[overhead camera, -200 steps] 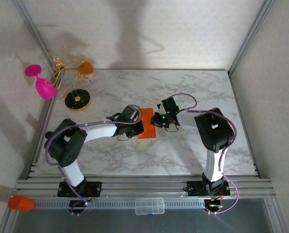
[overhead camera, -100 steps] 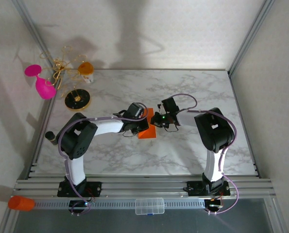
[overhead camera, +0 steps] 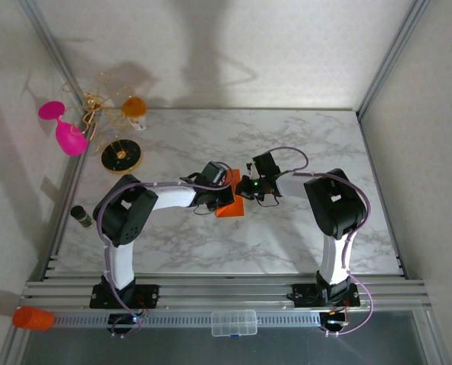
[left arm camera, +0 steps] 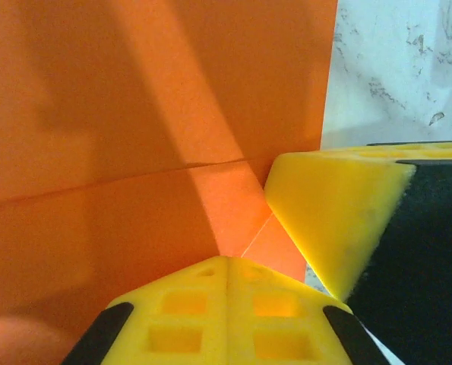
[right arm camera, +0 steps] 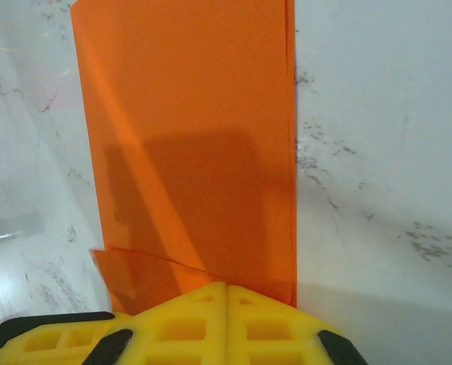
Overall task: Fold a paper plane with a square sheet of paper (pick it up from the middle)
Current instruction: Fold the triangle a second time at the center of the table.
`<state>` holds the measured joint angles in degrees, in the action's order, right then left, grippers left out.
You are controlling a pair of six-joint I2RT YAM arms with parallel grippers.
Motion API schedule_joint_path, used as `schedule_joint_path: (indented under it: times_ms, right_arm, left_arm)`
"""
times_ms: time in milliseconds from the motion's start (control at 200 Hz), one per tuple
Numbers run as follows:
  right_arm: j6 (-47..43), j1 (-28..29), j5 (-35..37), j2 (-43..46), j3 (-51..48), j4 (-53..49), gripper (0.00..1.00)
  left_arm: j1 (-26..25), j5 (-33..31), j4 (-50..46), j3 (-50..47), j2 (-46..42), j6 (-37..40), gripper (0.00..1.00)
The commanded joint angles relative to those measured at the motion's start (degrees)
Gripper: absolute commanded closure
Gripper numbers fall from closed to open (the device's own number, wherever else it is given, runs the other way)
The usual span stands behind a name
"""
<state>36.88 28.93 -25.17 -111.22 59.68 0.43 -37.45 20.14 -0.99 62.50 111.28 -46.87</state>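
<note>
Lying near the middle of the marble table [overhead camera: 301, 144], the square sheet of paper [overhead camera: 230, 206] is folded into a narrower strip and sits flat on the surface. In the right wrist view it reads as a tall rectangle, doubled along its right edge, with a small slanted flap at the near left corner. In the left wrist view a straight crease crosses it, and a triangular flap is turned in at the near corner (layer count hard to judge).

The left gripper [left arm camera: 227, 262] has its fingers clenched together, tips pressed down on that folded corner, nothing visible between the pads. The right gripper [right arm camera: 227, 287] is likewise closed tight, tips on the paper's near edge. From above, the two meet over the sheet, almost touching.

Far left corner: pink goblet [overhead camera: 70, 137], gold wire stand [overhead camera: 96, 103], small orange cup [overhead camera: 134, 107], round black dish [overhead camera: 121, 156]. Dark bottle [overhead camera: 81, 217] at the left edge. Orange cylinder [overhead camera: 33, 318] and clear plastic box [overhead camera: 234, 322] on the front rail.
</note>
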Motion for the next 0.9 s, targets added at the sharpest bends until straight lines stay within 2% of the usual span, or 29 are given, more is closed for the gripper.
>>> schedule_joint_path:
  times_ms: [0, 355, 896]
  right_arm:
    - [0.5, 0.6, 4.6, -3.8, -2.0, -5.8, 0.98]
    - [0.5, 0.5, 6.3, -4.8, -1.2, -7.7, 0.98]
    - [0.6, 0.5, 8.5, -6.5, -0.5, -10.2, 0.98]
  left_arm:
    - [-0.4, -1.4, -0.8, -2.2, 1.0, 1.5, 0.95]
    - [-0.3, -0.2, -3.2, -9.8, -2.0, 5.7, 0.96]
    - [0.2, 0.0, -8.5, -11.2, -4.5, 14.4, 0.99]
